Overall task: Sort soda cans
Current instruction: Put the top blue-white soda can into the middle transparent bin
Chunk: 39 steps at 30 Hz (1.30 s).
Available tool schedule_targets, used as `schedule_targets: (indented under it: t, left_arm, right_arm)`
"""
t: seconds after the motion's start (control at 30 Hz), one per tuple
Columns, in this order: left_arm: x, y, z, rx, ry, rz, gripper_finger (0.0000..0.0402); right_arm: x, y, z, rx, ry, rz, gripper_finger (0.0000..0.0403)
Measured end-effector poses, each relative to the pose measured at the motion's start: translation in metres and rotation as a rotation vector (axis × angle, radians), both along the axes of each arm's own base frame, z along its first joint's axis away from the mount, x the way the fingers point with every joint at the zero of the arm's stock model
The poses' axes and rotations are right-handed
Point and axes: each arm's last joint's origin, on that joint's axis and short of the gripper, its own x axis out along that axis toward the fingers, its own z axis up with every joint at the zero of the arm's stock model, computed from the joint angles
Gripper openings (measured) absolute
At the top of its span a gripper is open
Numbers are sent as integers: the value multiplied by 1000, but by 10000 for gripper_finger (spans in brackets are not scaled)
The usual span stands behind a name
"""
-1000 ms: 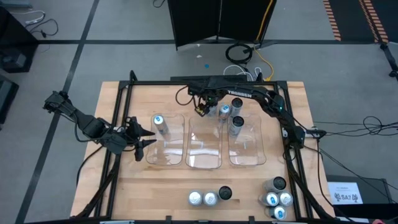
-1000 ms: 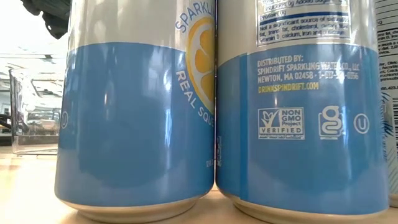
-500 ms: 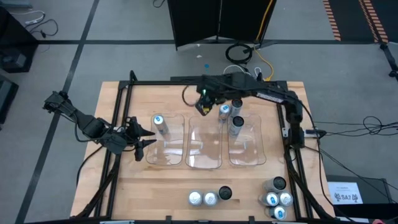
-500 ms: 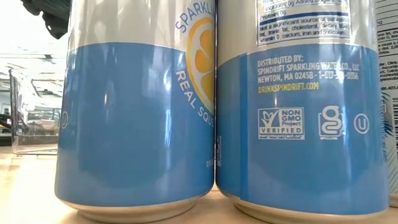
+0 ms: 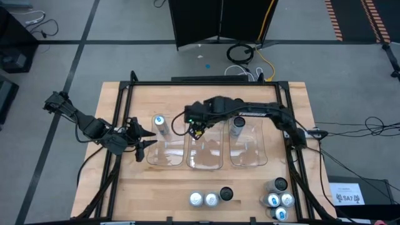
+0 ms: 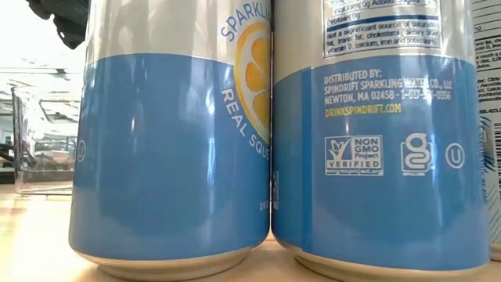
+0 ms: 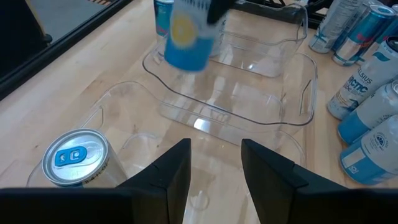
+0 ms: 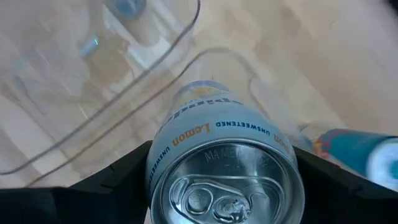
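My right gripper (image 5: 195, 124) is shut on a blue and white lemon soda can (image 8: 224, 180) with a plain silver top, over the far end of the middle clear tray (image 5: 206, 153). The left wrist view shows this can (image 7: 185, 37) blurred in the air. A blue-marked can (image 5: 160, 124) stands in the left tray (image 5: 165, 153), and a can (image 5: 237, 125) stands in the right tray (image 5: 248, 153). My left gripper (image 5: 145, 139) waits open at the left tray's left side, near that blue-marked can (image 7: 74, 158). My right gripper pinches the lemon can between its two fingers (image 8: 124, 180), one on each side of the can's upper wall (image 8: 168, 140). The fingers come from above, pointing down. The can stays upright below them, lifted clear above the middle tray.
Three cans (image 5: 211, 199) stand in a row at the table's near edge, and a cluster (image 5: 278, 194) stands at the near right corner. In the low view two blue and white cans (image 6: 172, 157) fill the picture. The black frame rails (image 5: 119, 125) border the table.
My right gripper has carried the lemon can from beside the cans at the far side toward the near edge and a little left, and now stands over the middle tray's far end. The can has stayed in the hold. My left arm has kept still.
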Motion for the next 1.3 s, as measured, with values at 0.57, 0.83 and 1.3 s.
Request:
schedule_targets:
  t: [0.57, 0.83, 1.3]
  left_arm:
    - [0, 0, 0, 0, 0, 0, 151]
    - [0, 0, 0, 0, 0, 0, 151]
    - [0, 0, 0, 0, 1, 0, 151]
  right_arm:
    - [31, -19, -69, 65, 130, -2, 301]
    - [35, -19, -74, 75, 120, 8, 323]
    - [36, -19, -74, 72, 108, 19, 331]
